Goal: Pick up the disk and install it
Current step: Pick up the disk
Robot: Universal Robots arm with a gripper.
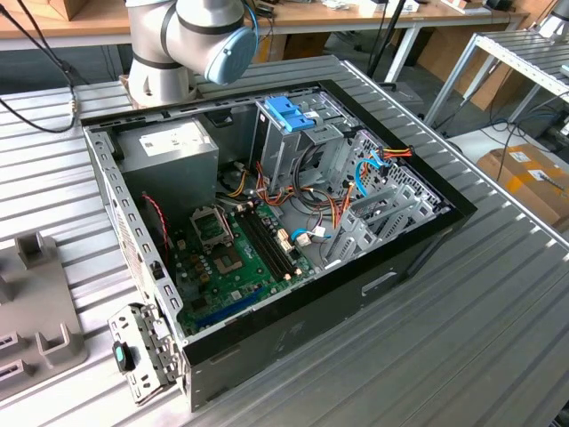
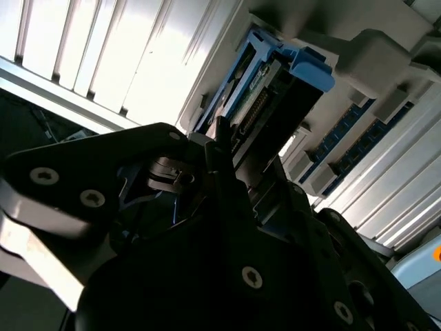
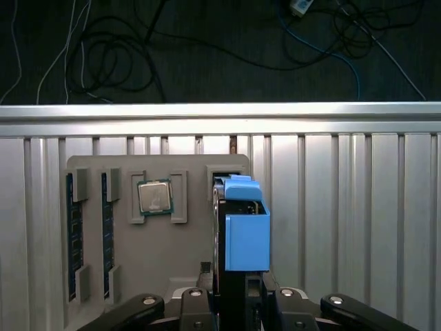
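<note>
Gripper (image 3: 238, 286) at upright disk (image 3: 247, 231), lt-blue side rail.

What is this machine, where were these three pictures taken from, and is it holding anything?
This is a robot arm on a ribbed metal table. The exterior view, from a camera off the arm, shows an open computer case lying there. Both wrist views come from cameras riding on the arm, looking past its hand. There a grey tray carries memory sticks, a processor chip and the disk, standing on edge with blue rails. The hand is right at the disk; whether it grips it, I cannot tell.
</note>
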